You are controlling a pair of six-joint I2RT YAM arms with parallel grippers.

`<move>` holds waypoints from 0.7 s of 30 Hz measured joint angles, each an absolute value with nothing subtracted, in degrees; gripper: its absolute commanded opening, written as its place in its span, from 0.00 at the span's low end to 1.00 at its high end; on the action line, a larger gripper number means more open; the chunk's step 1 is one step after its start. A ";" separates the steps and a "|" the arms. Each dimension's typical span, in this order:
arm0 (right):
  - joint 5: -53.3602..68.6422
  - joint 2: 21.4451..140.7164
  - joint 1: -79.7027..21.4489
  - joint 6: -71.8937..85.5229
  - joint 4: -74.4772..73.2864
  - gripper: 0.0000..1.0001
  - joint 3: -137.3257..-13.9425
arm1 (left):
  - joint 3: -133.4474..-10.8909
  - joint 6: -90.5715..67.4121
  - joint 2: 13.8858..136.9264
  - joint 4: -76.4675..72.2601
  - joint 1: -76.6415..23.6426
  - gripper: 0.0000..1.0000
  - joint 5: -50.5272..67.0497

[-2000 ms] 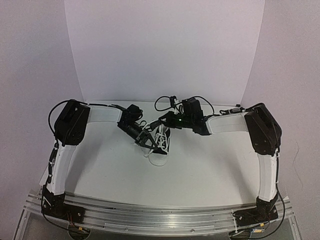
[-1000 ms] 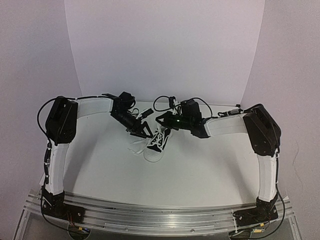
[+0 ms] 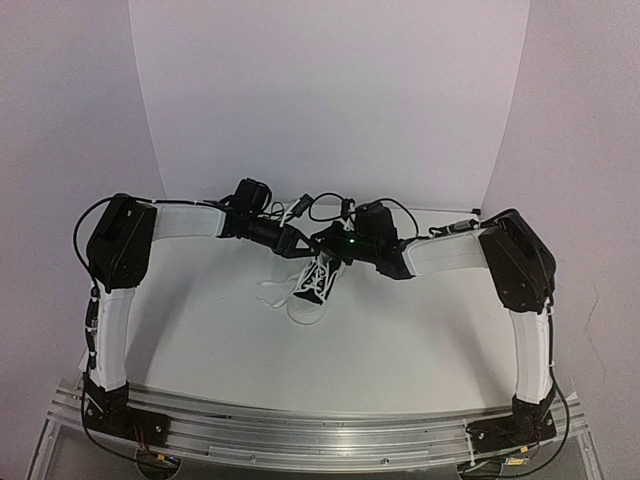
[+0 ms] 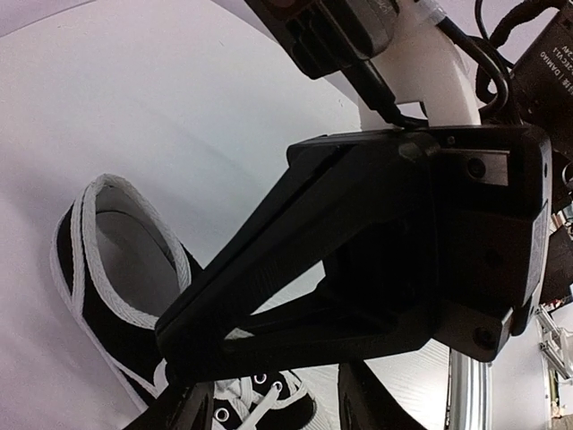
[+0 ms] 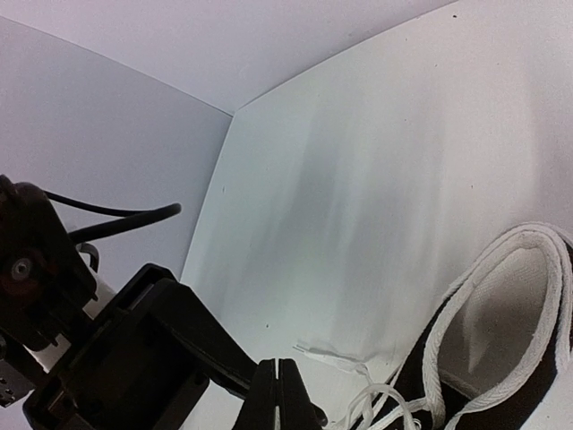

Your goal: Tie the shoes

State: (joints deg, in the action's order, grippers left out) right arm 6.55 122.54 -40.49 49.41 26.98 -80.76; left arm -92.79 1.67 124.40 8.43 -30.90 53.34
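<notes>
The black sneaker (image 3: 310, 290) with white toe cap lies mid-table, toe toward me. It also shows in the left wrist view (image 4: 98, 269) and the right wrist view (image 5: 501, 358). Its white laces (image 3: 272, 296) trail loose to the shoe's left, and one lace end (image 5: 340, 356) lies flat on the table. My left gripper (image 3: 293, 242) hovers above the shoe's laces, open, its fingers (image 4: 188, 412) wide apart over the eyelets. My right gripper (image 3: 325, 245) is shut, its tip (image 5: 277, 387) above the shoe's collar. A thin pale line shows between its pads; I cannot tell if it is lace.
The two grippers nearly touch tip to tip; the right one (image 4: 358, 251) fills the left wrist view and the left one (image 5: 134, 358) sits close in the right wrist view. White backdrop walls (image 3: 330, 100) stand behind the table. Black cables (image 3: 330, 205) loop above the right wrist.
My left gripper has lifted off the shoe's laces and moved back toward the far wall. The right gripper has shifted slightly left. The shoe slid a little left.
</notes>
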 measured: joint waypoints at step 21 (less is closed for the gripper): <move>6.37 122.87 -40.36 50.66 27.02 0.35 -81.34 | -92.86 -0.26 125.95 4.85 -31.14 0.00 52.09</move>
State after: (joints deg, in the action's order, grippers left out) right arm 6.37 122.87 -40.36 50.66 27.02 -81.34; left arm -92.86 -0.26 125.95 4.85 -31.14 52.09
